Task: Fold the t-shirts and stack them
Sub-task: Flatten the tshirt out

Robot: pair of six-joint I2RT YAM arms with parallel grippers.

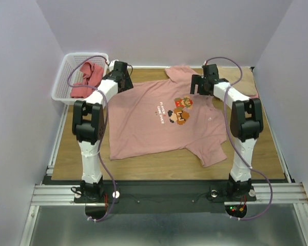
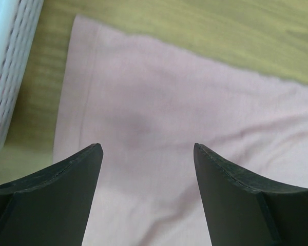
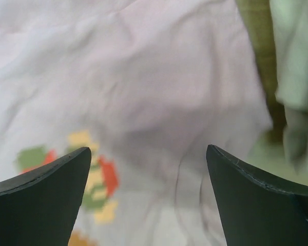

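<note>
A: Where the two arms are bolted at the near edge, what lies first on the table (image 1: 267, 159)?

B: One dusty pink t-shirt (image 1: 143, 128), spread flat with the print side up. A sleeve juts out at its near right.

A: The print?

B: Pixel-game characters (image 1: 182, 110) beside white text at mid-chest, turned sideways to the overhead view.

A: And the left gripper (image 2: 148, 148)?

B: It hangs above the shirt's far left corner, near the basket. Its fingers are spread wide and hold nothing. The wrist view shows a stitched hem band below, with bare wood past it.

A: And the right gripper (image 3: 149, 151)?

B: It hangs above the far right part of the shirt, next to the print. Its fingers are fully parted and hold nothing. I cannot tell whether its tips touch the cloth.

A: Beyond that?

B: At far left stands a white lattice basket (image 1: 63, 77) with a coral-red t-shirt (image 1: 87, 77) bunched inside. At far right a folded tan t-shirt (image 1: 246, 87) lies on another folded pink one, a strip of wood apart from the spread shirt.
</note>
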